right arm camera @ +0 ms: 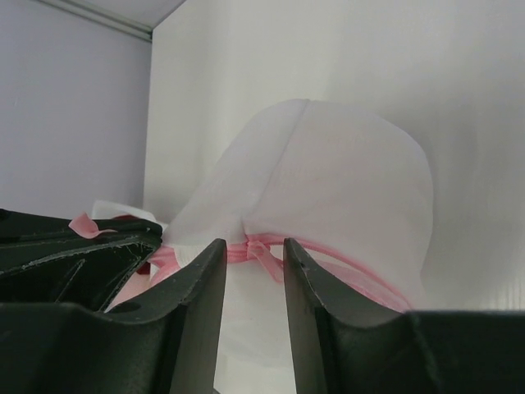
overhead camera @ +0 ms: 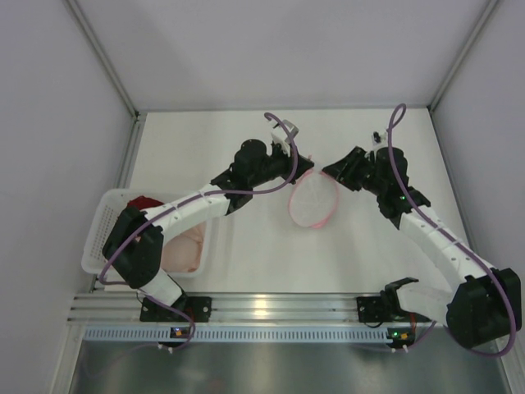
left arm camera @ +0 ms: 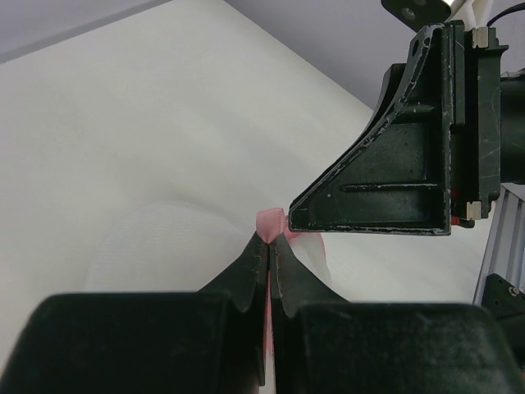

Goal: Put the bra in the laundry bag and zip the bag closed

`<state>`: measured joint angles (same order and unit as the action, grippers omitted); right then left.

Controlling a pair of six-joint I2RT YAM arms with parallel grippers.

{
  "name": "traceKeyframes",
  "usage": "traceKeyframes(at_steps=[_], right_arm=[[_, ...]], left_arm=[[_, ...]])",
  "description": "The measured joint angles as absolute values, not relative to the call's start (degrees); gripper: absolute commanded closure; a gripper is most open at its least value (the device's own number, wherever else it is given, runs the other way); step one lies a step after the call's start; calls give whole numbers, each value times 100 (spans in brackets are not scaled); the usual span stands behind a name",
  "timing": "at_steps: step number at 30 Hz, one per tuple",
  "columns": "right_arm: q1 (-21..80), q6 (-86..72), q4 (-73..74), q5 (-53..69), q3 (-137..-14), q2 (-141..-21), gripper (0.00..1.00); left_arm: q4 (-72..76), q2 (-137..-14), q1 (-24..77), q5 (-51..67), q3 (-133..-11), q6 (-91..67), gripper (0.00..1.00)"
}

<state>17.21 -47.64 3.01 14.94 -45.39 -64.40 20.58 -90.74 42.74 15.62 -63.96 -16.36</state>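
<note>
Mid-bench, the left gripper [left arm camera: 269, 238] is clenched on the pink rim of the laundry bag [overhead camera: 313, 199] to steady it, while the right gripper [right arm camera: 254, 246], slightly parted, frames the zip pull [right arm camera: 259, 249]; the bra [overhead camera: 184, 250] lies in the basket [overhead camera: 94, 242] at the near-left corner.

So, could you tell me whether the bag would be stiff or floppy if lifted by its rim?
Probably floppy: the bag is thin mesh, creased down its dome. Likely light, as the left gripper holds it by only a pinch of pink rim. Pushed, it would probably crumple or slide, not roll.
</note>
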Motion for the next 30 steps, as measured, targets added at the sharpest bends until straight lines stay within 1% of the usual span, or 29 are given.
traceKeyframes(at_steps=[10,14,18,21,23,26,29,30], right_arm=[[1721,-4626,519,1505,-4539,-6423,65],[1721,-4560,613,1511,-4528,-6357,68],[1721,-4515,626,1518,-4488,-6302,77],[1721,-4508,644,1559,-4488,-6305,79],[1721,-4508,646,1597,-4488,-6305,79],[1721,-4521,646,1634,-4486,-6305,69],[1721,-4523,622,1667,-4438,-6305,68],[1721,-4523,615,1667,-4414,-6305,71]], left_arm=[[2058,-9076,4274,1562,-6396,-1636,100],[2058,-9076,4274,1562,-6396,-1636,100],[2058,-9076,4274,1562,-6396,-1638,100],[2058,-9076,4274,1562,-6396,-1638,100],[2058,-9076,4274,1562,-6396,-1636,100],[2058,-9076,4274,1562,-6396,-1636,100],[2058,-9076,4274,1562,-6396,-1636,100],[2058,-9076,4274,1562,-6396,-1636,100]])
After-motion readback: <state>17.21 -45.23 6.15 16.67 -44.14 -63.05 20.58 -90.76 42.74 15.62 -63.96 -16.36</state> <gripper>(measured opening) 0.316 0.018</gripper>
